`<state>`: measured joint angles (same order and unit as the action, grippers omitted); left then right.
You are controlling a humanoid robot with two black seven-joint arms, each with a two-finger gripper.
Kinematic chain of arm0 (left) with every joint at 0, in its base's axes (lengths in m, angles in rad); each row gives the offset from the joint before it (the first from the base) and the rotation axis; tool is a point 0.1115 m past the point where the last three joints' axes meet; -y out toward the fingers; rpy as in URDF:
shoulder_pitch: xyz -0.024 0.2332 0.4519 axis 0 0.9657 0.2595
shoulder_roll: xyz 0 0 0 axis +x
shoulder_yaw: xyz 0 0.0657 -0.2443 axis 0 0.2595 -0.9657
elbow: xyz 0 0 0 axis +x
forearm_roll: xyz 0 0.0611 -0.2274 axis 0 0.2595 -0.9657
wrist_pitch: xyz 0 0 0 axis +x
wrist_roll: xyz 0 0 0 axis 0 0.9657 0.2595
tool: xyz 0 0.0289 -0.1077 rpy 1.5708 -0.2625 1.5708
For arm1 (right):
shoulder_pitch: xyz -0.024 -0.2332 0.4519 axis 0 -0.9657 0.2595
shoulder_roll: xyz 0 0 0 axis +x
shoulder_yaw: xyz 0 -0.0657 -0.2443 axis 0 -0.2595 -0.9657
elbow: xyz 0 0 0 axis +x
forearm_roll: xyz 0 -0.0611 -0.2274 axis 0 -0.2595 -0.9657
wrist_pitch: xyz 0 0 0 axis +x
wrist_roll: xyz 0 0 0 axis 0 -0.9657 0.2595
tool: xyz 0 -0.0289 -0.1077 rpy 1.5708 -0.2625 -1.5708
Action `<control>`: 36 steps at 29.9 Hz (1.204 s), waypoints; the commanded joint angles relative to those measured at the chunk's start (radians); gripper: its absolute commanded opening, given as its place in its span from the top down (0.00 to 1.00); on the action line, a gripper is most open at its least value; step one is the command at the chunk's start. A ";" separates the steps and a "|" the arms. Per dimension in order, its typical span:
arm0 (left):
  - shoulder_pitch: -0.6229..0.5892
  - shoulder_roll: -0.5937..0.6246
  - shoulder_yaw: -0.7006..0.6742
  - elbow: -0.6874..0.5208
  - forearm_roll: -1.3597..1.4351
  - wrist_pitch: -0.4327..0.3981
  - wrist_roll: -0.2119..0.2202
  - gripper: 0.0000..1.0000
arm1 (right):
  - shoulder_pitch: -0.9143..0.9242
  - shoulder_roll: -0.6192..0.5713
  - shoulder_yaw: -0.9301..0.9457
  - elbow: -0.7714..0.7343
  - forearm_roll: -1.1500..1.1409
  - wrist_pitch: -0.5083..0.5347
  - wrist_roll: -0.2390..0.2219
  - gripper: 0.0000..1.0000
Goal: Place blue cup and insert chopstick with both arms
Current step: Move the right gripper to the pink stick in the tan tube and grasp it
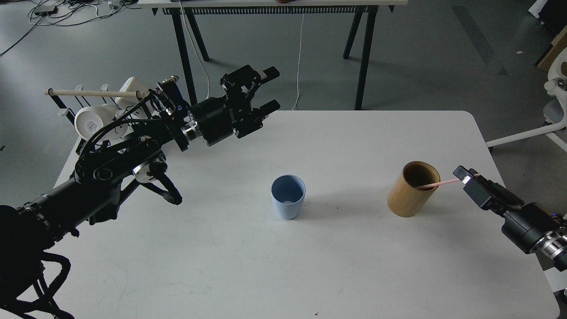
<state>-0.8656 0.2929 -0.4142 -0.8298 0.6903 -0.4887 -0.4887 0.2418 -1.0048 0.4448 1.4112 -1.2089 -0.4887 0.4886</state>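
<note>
The blue cup (288,196) stands upright and alone at the middle of the white table (336,274). A pale-pink chopstick (438,183) leans out of the tan wooden cylinder (412,189) toward the right. My right gripper (466,176) is shut on the chopstick's outer end, just right of the cylinder's rim. My left gripper (271,90) is open and empty, raised above the table's far part, slightly left of and behind the cup.
A black wire rack (66,110) with white mugs (93,123) and a long beige rod (93,93) stands at the table's far left, behind my left arm. A second table's black legs (361,57) stand beyond the far edge.
</note>
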 commanded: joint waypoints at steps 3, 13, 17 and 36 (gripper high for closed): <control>0.002 0.000 -0.001 0.000 0.000 0.000 0.000 0.07 | -0.001 -0.002 -0.001 0.000 0.000 0.000 0.000 0.65; 0.007 -0.001 0.000 0.001 -0.002 0.000 0.000 0.07 | 0.001 -0.005 0.000 0.000 0.000 0.000 0.000 0.78; 0.017 -0.015 -0.005 0.001 -0.002 0.000 0.000 0.07 | 0.002 -0.005 0.003 -0.001 0.000 0.000 0.000 0.83; 0.037 -0.018 -0.005 0.001 -0.002 0.000 0.000 0.07 | 0.019 -0.002 0.003 -0.020 -0.001 0.000 0.000 0.99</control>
<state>-0.8344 0.2747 -0.4176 -0.8283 0.6887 -0.4887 -0.4887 0.2587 -1.0066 0.4473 1.3917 -1.2103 -0.4887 0.4887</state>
